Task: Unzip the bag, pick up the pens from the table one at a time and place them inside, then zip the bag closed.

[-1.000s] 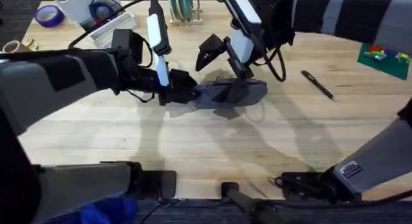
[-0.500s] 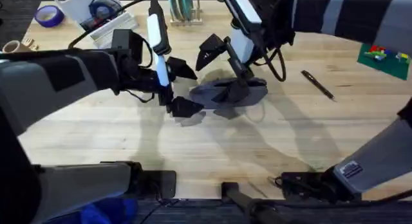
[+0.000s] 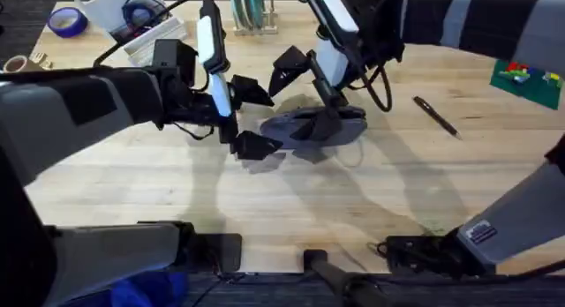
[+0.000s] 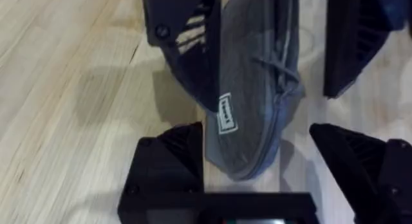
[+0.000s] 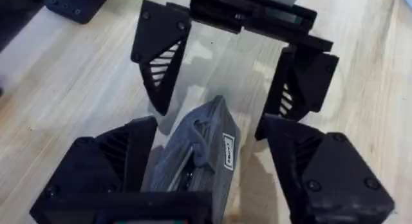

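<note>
The grey-blue bag [image 3: 328, 129] lies flat on the table [image 3: 265, 201] at mid-back, a pull cord on top of it. My left gripper [image 3: 254, 119] is open at the bag's left end, its fingers either side of that end without touching it [image 4: 254, 130]. From the far side, my right gripper [image 3: 306, 97] stands open over the same end, and the bag [image 5: 206, 153] lies loose between its fingers [image 5: 109, 159]. In the left wrist view the bag [image 4: 257, 69] runs away between both pairs of fingers. One dark pen [image 3: 435, 115] lies on the table to the bag's right.
A white bin [image 3: 132, 20] with a blue tape roll, a purple tape roll [image 3: 66, 22] and a rack of discs [image 3: 252, 11] stand along the back. A green plate with bricks [image 3: 528, 78] sits at the far right. Bare wood stretches in front of the bag.
One second ago my left gripper was shut on the bag's left end. It has opened and let go, and the bag's end has settled on the table. The right arm has barely moved.
</note>
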Controlling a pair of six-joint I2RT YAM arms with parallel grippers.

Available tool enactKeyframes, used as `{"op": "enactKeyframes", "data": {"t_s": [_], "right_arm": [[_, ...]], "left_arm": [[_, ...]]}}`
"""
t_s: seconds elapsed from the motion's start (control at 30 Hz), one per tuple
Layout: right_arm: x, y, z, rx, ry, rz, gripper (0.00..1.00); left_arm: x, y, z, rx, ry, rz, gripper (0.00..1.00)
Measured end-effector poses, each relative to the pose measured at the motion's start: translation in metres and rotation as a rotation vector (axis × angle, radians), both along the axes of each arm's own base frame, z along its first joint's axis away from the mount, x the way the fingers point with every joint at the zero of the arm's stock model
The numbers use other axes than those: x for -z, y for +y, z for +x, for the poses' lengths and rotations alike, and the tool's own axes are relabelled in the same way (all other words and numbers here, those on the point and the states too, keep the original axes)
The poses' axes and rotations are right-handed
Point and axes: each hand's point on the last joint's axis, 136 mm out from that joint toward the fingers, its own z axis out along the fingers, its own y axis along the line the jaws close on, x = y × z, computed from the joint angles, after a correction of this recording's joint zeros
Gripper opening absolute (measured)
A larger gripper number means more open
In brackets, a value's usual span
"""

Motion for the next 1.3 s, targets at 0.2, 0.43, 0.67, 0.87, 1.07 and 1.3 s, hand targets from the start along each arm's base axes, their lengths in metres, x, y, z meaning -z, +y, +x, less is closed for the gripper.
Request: {"op": "enactKeyframes", "data": {"t_s": [0.2, 0.43, 0.67, 0.87, 1.07, 1.3], "right_arm": [[-0.002, -0.003, -0.005, 0.008, 0.022, -0.020, 0.996], [-0.033, -0.019, -0.016, 0.041, -0.019, -0.088, 0.995], [-0.057, -0.036, -0.027, 0.087, -0.046, -0.162, 0.996], [-0.087, -0.045, -0.036, 0.173, -0.068, -0.167, 0.996], [-0.108, -0.059, -0.052, 0.272, -0.033, -0.201, 0.996], [-0.119, -0.080, -0.060, 0.428, -0.016, -0.280, 0.996]], "left_arm": [[-0.010, -0.001, 0.001, -0.013, 0.041, -0.039, 0.993], [-0.022, 0.006, -0.002, -0.049, 0.166, 0.022, 0.996], [-0.059, 0.015, -0.014, -0.069, 0.163, 0.105, 0.995], [-0.110, 0.020, -0.036, -0.088, 0.075, 0.153, 0.994], [-0.144, 0.022, -0.073, -0.096, 0.015, 0.167, 0.994], [-0.161, 0.027, -0.110, -0.159, -0.031, 0.189, 0.995]]}}
